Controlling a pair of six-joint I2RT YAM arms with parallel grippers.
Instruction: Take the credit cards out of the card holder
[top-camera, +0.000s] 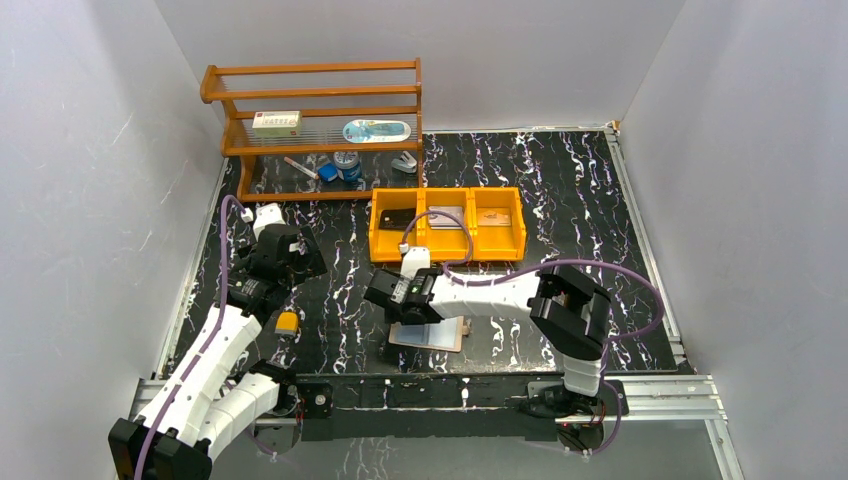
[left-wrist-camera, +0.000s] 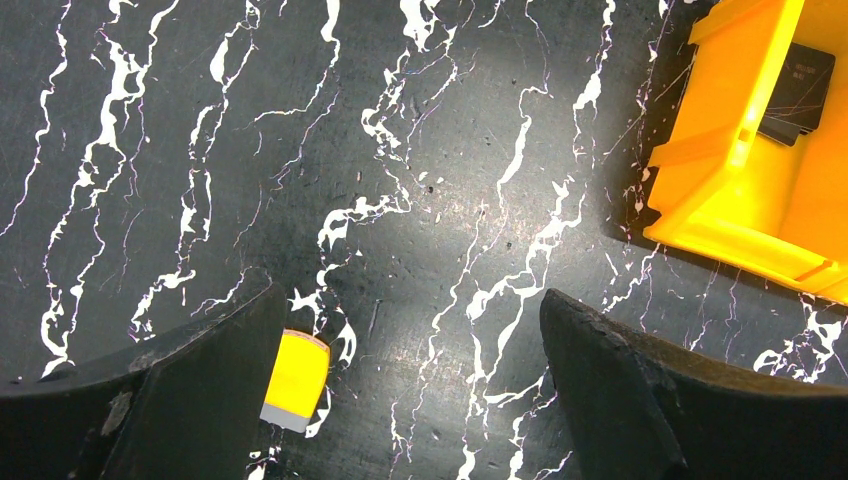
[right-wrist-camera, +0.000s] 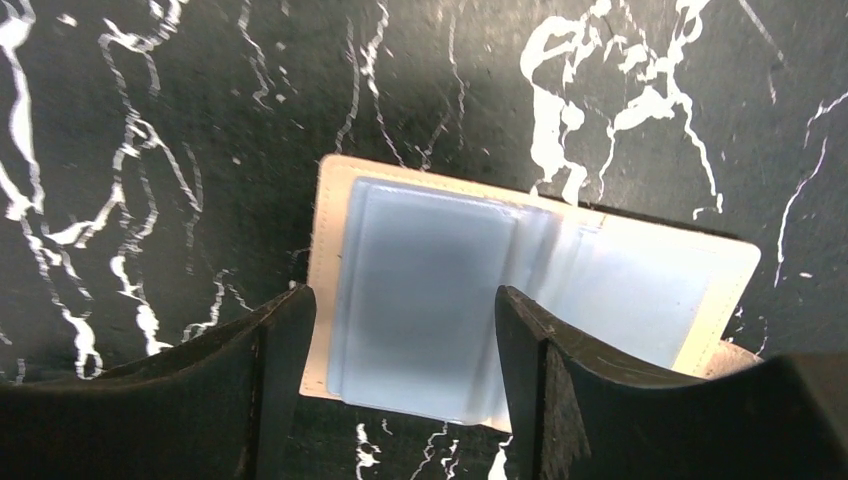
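Note:
The tan card holder (top-camera: 440, 336) lies open on the black marbled table near the front. In the right wrist view its bluish-clear sleeves (right-wrist-camera: 430, 290) face up inside the beige cover (right-wrist-camera: 322, 220). My right gripper (right-wrist-camera: 405, 390) is open just above it, its jaws straddling the left stack of sleeves; it also shows in the top view (top-camera: 388, 293). A black card (top-camera: 395, 216), a grey card (top-camera: 447, 216) and a brownish card (top-camera: 495, 216) lie in the orange tray (top-camera: 447, 246). My left gripper (top-camera: 300, 252) is open and empty over bare table, left of the tray.
A wooden rack (top-camera: 320, 110) stands at the back left, holding a small box, an oval tin and small items. A small yellow block (top-camera: 287, 323) lies by the left arm and shows beside the left finger (left-wrist-camera: 295, 380). The tray corner (left-wrist-camera: 740, 180) holds the black card (left-wrist-camera: 800, 90).

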